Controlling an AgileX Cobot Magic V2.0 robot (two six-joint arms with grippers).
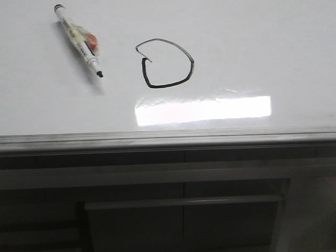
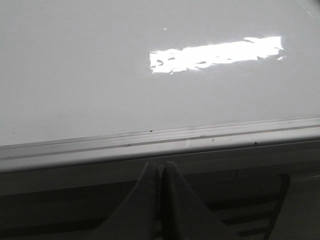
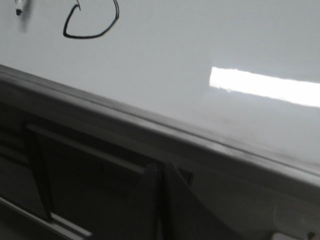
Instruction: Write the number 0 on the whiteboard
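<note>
While the number 0 (image 1: 164, 63) sat drawn on the glossy whiteboard (image 1: 252, 47), both grippers (image 2: 161, 167) (image 3: 161, 167) hung clenched, empty; the light, slippery marker (image 1: 79, 39) looked best gripped mid-barrel.

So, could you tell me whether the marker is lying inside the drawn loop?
No, the marker lies left of the number 0, apart from it.

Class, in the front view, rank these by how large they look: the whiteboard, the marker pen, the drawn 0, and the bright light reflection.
1. whiteboard
2. light reflection
3. and 4. The drawn 0 and the marker pen look too alike to rank: the pen is longer but thin, the 0 broader.
</note>
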